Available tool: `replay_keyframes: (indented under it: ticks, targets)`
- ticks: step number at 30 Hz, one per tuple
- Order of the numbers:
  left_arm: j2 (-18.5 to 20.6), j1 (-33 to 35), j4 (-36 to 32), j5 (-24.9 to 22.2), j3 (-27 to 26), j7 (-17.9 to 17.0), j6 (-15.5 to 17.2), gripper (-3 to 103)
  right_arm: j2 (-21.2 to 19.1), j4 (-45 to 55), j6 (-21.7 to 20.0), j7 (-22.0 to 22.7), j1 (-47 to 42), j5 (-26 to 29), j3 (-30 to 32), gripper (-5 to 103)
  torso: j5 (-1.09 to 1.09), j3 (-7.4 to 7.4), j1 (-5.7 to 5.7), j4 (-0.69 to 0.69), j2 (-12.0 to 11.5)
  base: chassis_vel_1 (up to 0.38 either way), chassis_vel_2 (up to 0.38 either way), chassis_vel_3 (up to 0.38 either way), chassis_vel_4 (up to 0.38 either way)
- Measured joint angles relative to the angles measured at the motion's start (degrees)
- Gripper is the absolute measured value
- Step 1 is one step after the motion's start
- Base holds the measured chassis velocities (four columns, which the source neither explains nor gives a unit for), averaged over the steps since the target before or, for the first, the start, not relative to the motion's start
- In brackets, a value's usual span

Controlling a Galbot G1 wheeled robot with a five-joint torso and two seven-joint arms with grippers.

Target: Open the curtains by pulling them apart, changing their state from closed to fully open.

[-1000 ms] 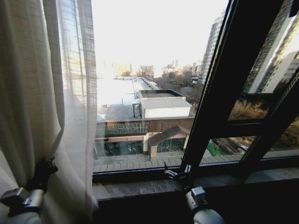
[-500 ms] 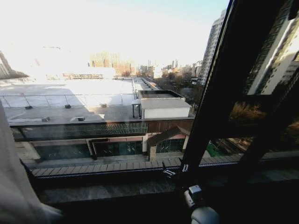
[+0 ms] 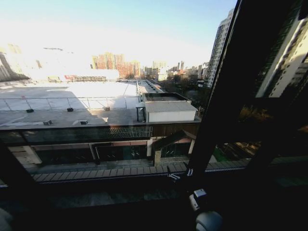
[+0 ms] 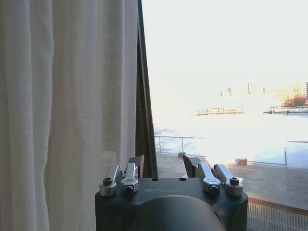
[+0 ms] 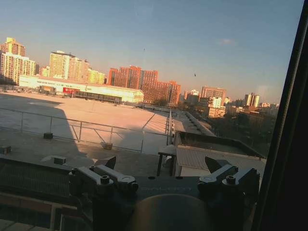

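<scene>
Nearest you, the left tool [image 4: 163, 169] has its fingers spread with nothing between them; the gap frames bare glass and the rooftops outside. The curtains [image 4: 67, 106] hang just beside that tool and a little beyond it, gathered in long vertical pleats against a dark frame bar [image 4: 143, 96] at their inner edge.

Handling, by judgement: the fabric is sheer and light, wholly limp, and will fold and slip rather than push as a sheet. It should not tear under a gentle pinch but may slide out of a loose one. Take hold on a bunched pleat near the free edge, where several layers give the fingers something to bite.

The right tool [image 5: 161, 168] is likewise spread and empty, poised low at the window sill [image 3: 120, 195], with open panes and the window frame [image 3: 216, 110] beyond it.
</scene>
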Motion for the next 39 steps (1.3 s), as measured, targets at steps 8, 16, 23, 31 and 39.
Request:
replay_keyframes:
  ticks: [8, 16, 23, 31, 39]
  targets:
    - [-2.7, 1.8, -9.8, 2.6, 10.0, 5.8, -0.4, 80, -0.1, 1.6, -1.2, 0.3, -0.4, 2.4, 2.4, 100, 0.00, 0.00, 0.00, 0.00, 0.0, 0.000, 0.000, 0.000, 0.000]
    - [-4.3, 4.9, -13.9, 4.3, 15.4, 12.7, -2.6, 100, -0.8, 5.6, -5.1, 2.0, -0.5, 6.5, 5.9, 100, 0.00, -0.01, 0.00, 0.00, 0.0, 0.000, 0.000, 0.000, 0.000]
    - [-7.1, 6.9, -14.1, 8.8, 19.7, 14.8, -4.8, 100, -1.6, 6.6, -6.1, 2.6, -0.8, 7.6, 7.7, 100, -0.02, 0.00, 0.00, 0.01, 0.0, -0.026, -0.020, 0.012, 0.013]
    - [-7.0, 7.1, -13.9, 9.1, 19.6, 16.6, -5.9, 100, -2.4, 6.1, -6.5, 3.1, -0.7, 8.9, 9.5, 100, -0.02, -0.01, 0.01, 0.01, 0.0, -0.149, -0.129, 0.138, 0.130]
    - [-7.0, 6.9, -13.8, 9.3, 19.9, 16.8, -6.7, 100, -2.9, 6.0, -6.5, 3.1, -1.7, 9.6, 12.4, 100, 0.00, 0.00, 0.01, 0.01, 0.0, -0.251, -0.282, 0.241, 0.282]
